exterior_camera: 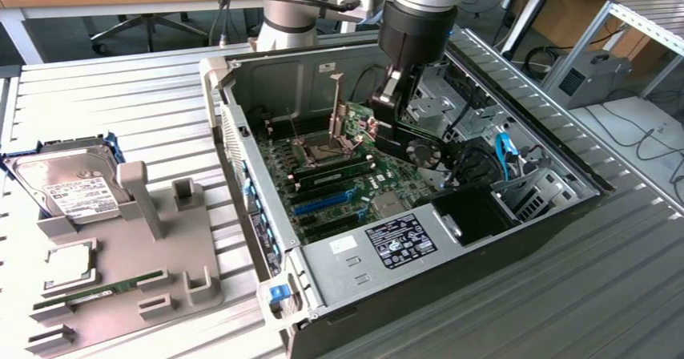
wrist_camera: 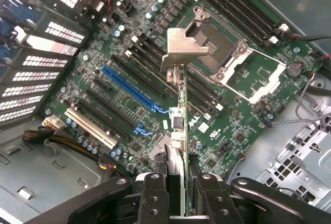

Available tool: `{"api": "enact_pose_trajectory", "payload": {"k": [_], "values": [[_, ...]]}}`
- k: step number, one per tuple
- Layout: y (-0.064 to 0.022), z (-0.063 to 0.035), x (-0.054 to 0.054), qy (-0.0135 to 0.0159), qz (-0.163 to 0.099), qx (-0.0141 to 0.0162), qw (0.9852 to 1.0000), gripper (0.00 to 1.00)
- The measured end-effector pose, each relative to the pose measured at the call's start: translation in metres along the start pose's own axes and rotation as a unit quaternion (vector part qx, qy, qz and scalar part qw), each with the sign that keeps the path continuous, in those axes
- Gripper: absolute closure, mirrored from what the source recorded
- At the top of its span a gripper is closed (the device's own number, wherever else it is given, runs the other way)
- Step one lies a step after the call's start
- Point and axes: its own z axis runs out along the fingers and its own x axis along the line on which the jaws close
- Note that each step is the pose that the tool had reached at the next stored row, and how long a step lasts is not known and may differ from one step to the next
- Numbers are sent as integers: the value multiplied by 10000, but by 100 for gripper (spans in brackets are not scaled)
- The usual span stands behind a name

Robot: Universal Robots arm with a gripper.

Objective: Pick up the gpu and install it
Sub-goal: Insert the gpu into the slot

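Exterior view: a desktop computer case [exterior_camera: 288,78] lies open on its side on a grey slatted table [exterior_camera: 598,295]. The green motherboard [exterior_camera: 390,175] faces up inside it, with a boxy power supply [exterior_camera: 396,243] bearing a black label at the near end. A robot arm reaches down from above into the case. Its gripper [exterior_camera: 385,102] is clamped on the graphics card [exterior_camera: 358,127], a green board held upright on edge over the motherboard, near the square processor socket [exterior_camera: 310,149]. Whether the card's lower edge touches the board cannot be told from here. Toward the exterior view's left, well apart from the case, a grey parts holder [exterior_camera: 160,239] sits on the table. It carries a silver hard drive [exterior_camera: 70,191], a square processor chip [exterior_camera: 70,261] and a long narrow memory stick [exterior_camera: 102,288].

Wrist view: the camera looks down along the card (so it appears as a thin edge). Two black fingers [wrist_camera: 155,198] press against the graphics card [wrist_camera: 180,115] from either side, pinching it between them. The card's silver metal bracket [wrist_camera: 182,45] is at the far end, bent over at its tip. Beneath lies the motherboard [wrist_camera: 243,94], with a long blue slot [wrist_camera: 129,87] and a cream slot [wrist_camera: 90,125] to one side of the card and the open processor socket [wrist_camera: 222,43] to the other.
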Motion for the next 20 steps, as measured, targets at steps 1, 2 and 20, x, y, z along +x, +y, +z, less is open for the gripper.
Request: {"api": "enact_pose_trajectory", "payload": {"k": [1, 2, 20], "values": [[0, 0, 0, 0, -8, 1, 10000, 73], [0, 0, 0, 0, -20, 2, 10000, 73], [0, 0, 0, -2, -207, 19, 9998, 73]]}}
